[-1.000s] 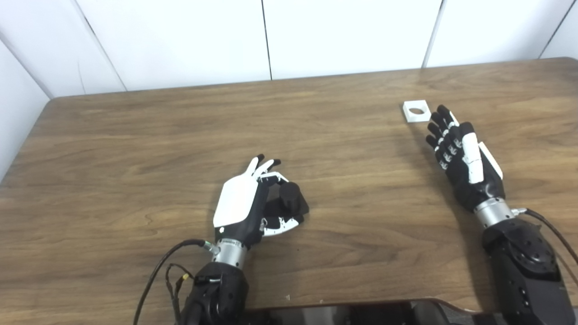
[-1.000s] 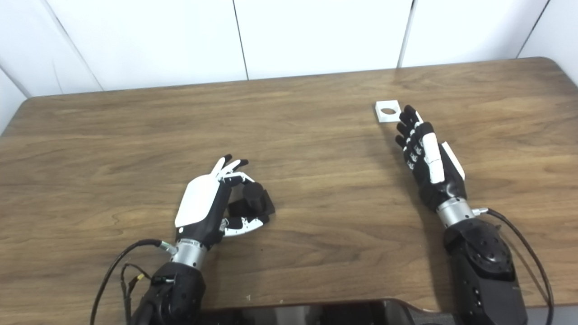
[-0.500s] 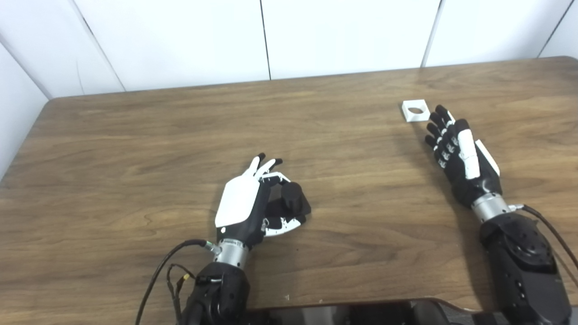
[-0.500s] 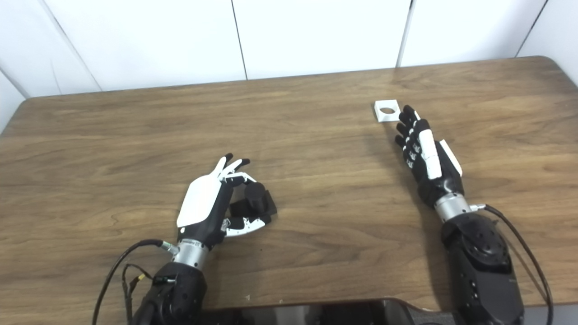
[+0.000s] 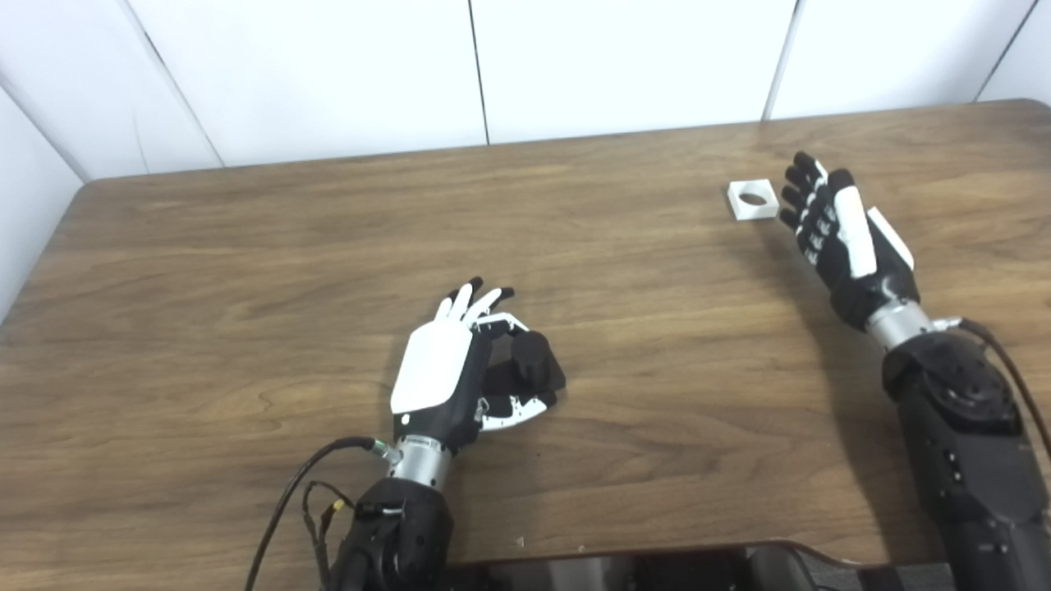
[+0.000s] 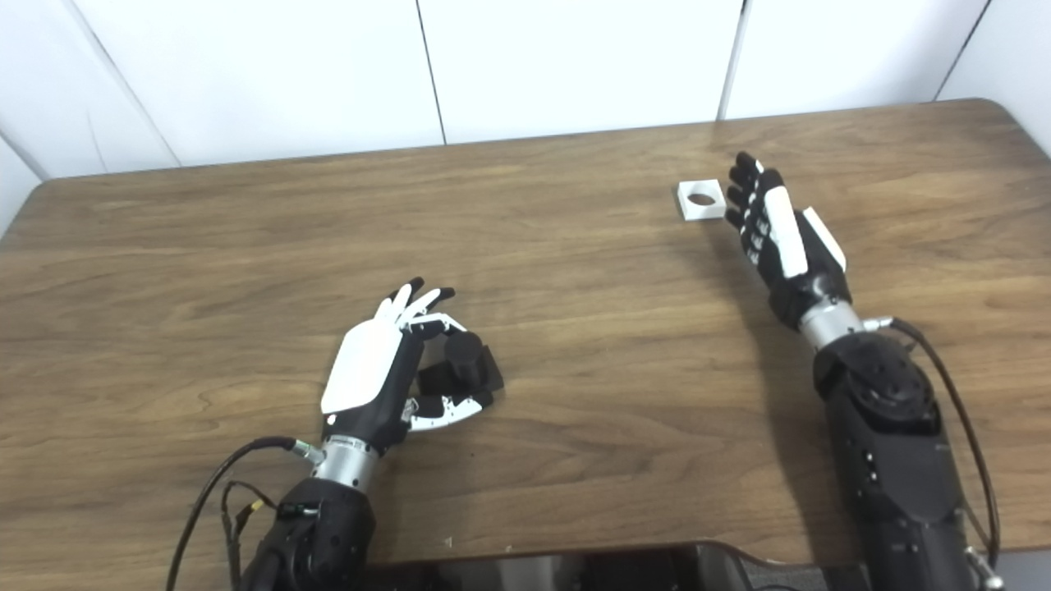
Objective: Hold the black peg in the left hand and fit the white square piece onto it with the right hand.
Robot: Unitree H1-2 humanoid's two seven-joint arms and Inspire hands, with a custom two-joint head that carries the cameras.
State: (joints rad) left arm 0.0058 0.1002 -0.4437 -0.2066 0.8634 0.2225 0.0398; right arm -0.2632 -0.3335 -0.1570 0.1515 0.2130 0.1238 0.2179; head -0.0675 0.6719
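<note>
The left hand (image 5: 447, 369) sits low over the table (image 5: 246, 271) near the front edge, its thumb and index finger holding the black peg (image 5: 530, 357); the peg's round end points up and away from the palm, which looks to me like a deliberate presentation, the free end left bare so something can be slid over it; the thumb and index finger pinch the peg's base from two sides, so the hand is closed on it, though whether the base also rests on the wood I cannot tell from here.

Well apart, toward the far right of the table, lies the white square piece (image 5: 753, 199), flat on the surface with its round hole facing up; that hole is plainly what has to go over the peg, and lying flat it offers only thin edges to pinch.

The right hand (image 5: 837, 226) is stretched out just beside the piece, on its right; the fingers are straight and spread a little, holding nothing; the fingertips (image 5: 792, 197) reach level with the piece's near right edge, close alongside and perhaps grazing it, but not over or round it. I judge this to be the approach to the pick-up; the hand would need to shift leftward and curl thumb and fingers across opposite edges before any lift.
</note>
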